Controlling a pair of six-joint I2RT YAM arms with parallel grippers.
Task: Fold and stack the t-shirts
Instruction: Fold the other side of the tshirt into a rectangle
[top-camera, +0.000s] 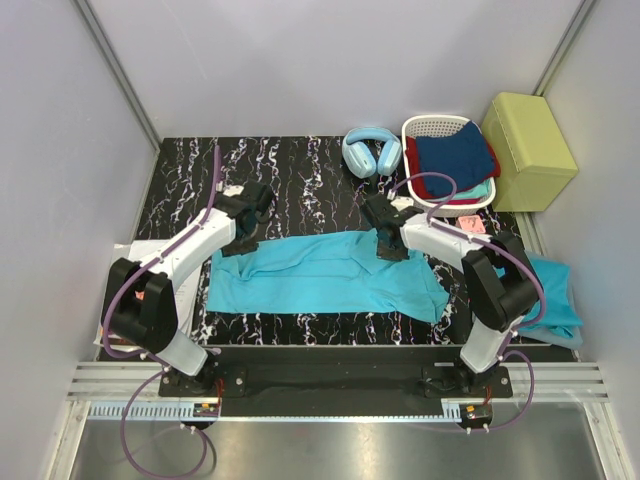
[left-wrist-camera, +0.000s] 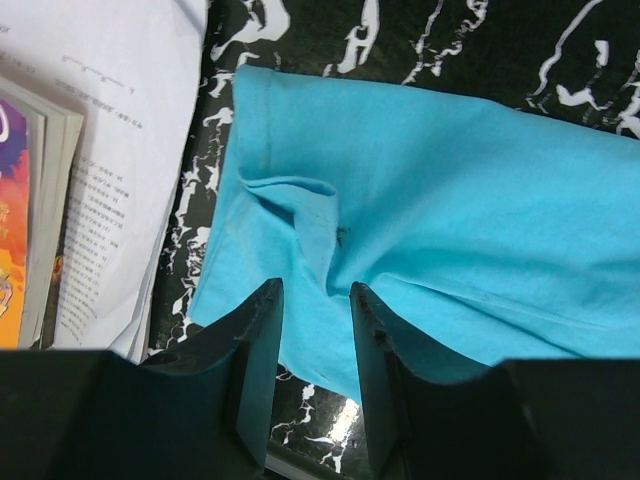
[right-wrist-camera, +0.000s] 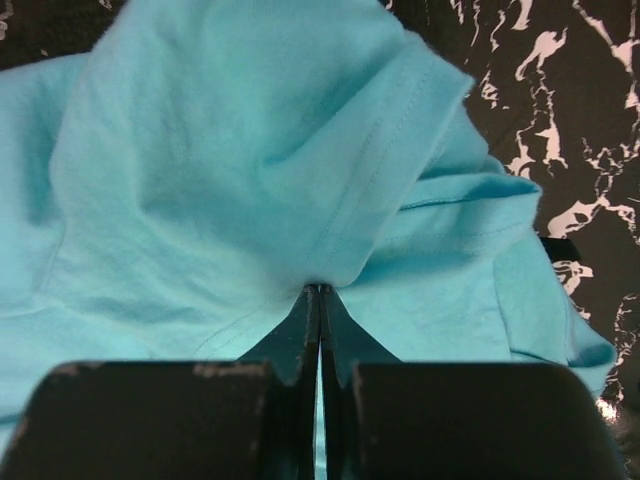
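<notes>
A turquoise t-shirt (top-camera: 320, 275) lies spread lengthwise across the middle of the black marbled table (top-camera: 290, 165). My right gripper (top-camera: 388, 245) sits on its upper right part, shut on a pinch of the t-shirt (right-wrist-camera: 230, 150). That cloth bunches up at the right gripper's (right-wrist-camera: 320, 288) tips, beside a hemmed sleeve. My left gripper (top-camera: 240, 240) hovers at the shirt's upper left end. Its jaws stand apart in the left wrist view (left-wrist-camera: 315, 290), over the t-shirt's (left-wrist-camera: 450, 200) wrinkled edge, with nothing pinched. A second turquoise t-shirt (top-camera: 555, 290) lies crumpled at the right edge.
Pale blue headphones (top-camera: 372, 150) lie at the back. A white basket (top-camera: 425, 128) beside them holds dark blue and red cloth. A yellow-green box (top-camera: 528, 135) stands at the far right. White papers (left-wrist-camera: 120, 150) and a book (left-wrist-camera: 20, 200) lie left of the shirt.
</notes>
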